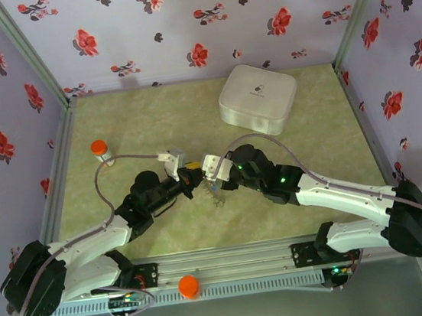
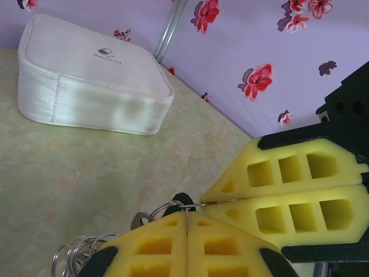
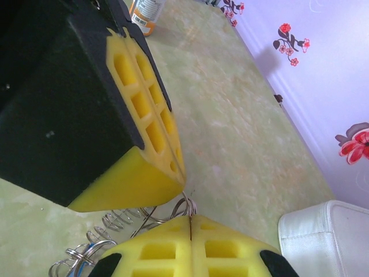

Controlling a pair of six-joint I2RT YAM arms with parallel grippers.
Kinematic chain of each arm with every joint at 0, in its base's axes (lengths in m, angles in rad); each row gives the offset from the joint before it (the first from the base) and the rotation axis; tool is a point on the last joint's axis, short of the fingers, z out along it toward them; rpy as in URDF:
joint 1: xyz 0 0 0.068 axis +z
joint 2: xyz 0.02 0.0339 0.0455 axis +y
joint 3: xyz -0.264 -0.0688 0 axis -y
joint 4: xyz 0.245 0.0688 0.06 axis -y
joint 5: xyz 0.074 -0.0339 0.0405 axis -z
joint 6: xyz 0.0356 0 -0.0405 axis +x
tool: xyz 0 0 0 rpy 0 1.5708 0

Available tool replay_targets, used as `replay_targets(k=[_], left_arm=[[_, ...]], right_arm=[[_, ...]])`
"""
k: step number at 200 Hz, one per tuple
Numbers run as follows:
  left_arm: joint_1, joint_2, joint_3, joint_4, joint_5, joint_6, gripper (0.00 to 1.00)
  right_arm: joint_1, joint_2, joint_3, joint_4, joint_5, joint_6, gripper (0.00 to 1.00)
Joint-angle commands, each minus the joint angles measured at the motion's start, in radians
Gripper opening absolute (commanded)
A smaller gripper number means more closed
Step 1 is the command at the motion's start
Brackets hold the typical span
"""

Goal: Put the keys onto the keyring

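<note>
The two arms meet tip to tip over the middle of the pale green worktop [image 1: 138, 128]. The left claw [image 1: 191, 178] is closed, its yellow pads pressed flat together, and the right claw [image 1: 211, 170] is closed in the same way. The two pairs of pads stand at an angle to each other with their tips almost touching. The keyring [image 2: 163, 205] sits right at that meeting point. In the left wrist view one thin silvery loop arches up to the seam of the left pads, and a fine strand of it runs into the seam of the right pads, so each claw pinches the wire. The rest of the keyring trails away below and to the side as a loose coil of thin wire loops. Whether that coil rests on the worktop or hangs above it cannot be told. A dark key head [image 2: 182, 199] shows just behind the pinched loop, and a sliver of a blue key head [image 3: 85, 264] shows among the lower loops in the right wrist view. A white rounded box [image 1: 258, 98] lies well apart toward the far right of the worktop. A small bottle with an orange cap [image 1: 100, 150] stands near the left edge.
</note>
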Motion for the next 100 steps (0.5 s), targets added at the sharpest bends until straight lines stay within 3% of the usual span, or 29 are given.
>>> replay_targets(k=[1, 70, 100], left_arm=[[-0.005, 0.006, 0.039, 0.052, 0.014, 0.014, 0.00], [-0.005, 0.009, 0.044, 0.052, 0.018, 0.019, 0.00], [-0.005, 0.001, 0.043, 0.048, 0.016, 0.018, 0.00]], right_arm=[[0.008, 0.004, 0.016, -0.009, -0.031, 0.006, 0.00], [0.006, -0.010, 0.012, -0.055, -0.027, -0.004, 0.00], [0.007, -0.026, -0.002, -0.027, 0.059, 0.003, 0.00]])
